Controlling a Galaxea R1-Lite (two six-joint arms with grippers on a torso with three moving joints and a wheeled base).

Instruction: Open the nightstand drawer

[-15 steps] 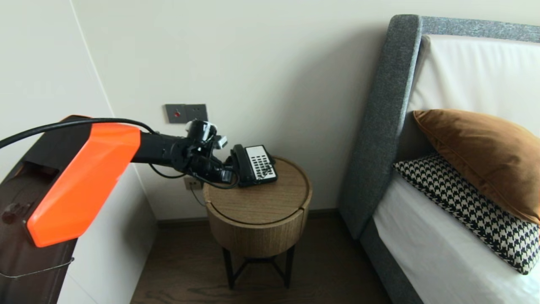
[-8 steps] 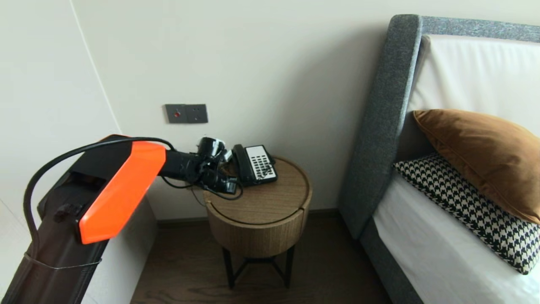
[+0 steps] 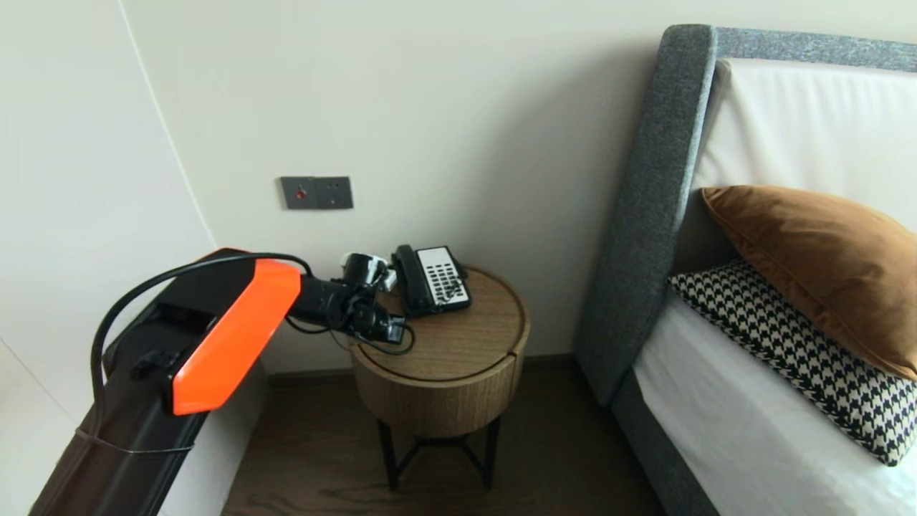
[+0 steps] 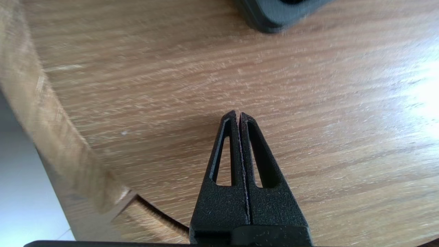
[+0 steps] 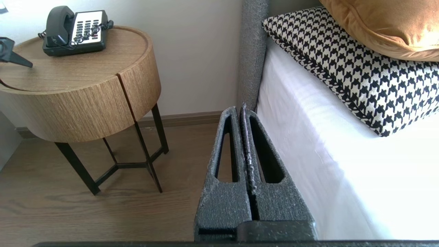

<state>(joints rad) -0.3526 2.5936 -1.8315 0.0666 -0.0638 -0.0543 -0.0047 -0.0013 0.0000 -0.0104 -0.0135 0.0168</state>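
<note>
From the head, we see the left claw [image 3: 398,335] low over the left part of the table [image 3: 458,344], just inside its rim. Its two fingers are pressed together with nothing between them. The phone [image 3: 432,279] sits at the back of the table, handset on its cradle, keypad facing up. A second ago the claw was higher and right up against the handset side of the phone. It has since dropped and come toward the table's front edge, and there is now a clear strip of wood between it and the phone. The phone itself lies where it lay then. We judge that contact with the phone is over for now and that it was left in place. On the wall behind the table, up and to the left, is a grey switch plate [image 3: 316,192].

From the left wrist, the left claw [image 4: 238,115] points across the bare table top [image 4: 308,120], its tips together and close over the wood; we cannot tell whether they touch it. Only a dark corner of the phone [image 4: 274,17] shows, well ahead of the tips.

From the right wrist, the right claw [image 5: 240,109] is parked off to the right of the table [image 5: 85,103], above the floor [image 5: 103,206], its fingers closed on nothing. The phone [image 5: 75,31] sits at the table's back, and the left claw [image 5: 15,60] shows at the table's left edge. Right of the table stands the bed [image 5: 325,164], with a checked pillow [image 5: 360,75] under a brown pillow [image 5: 384,24].
</note>
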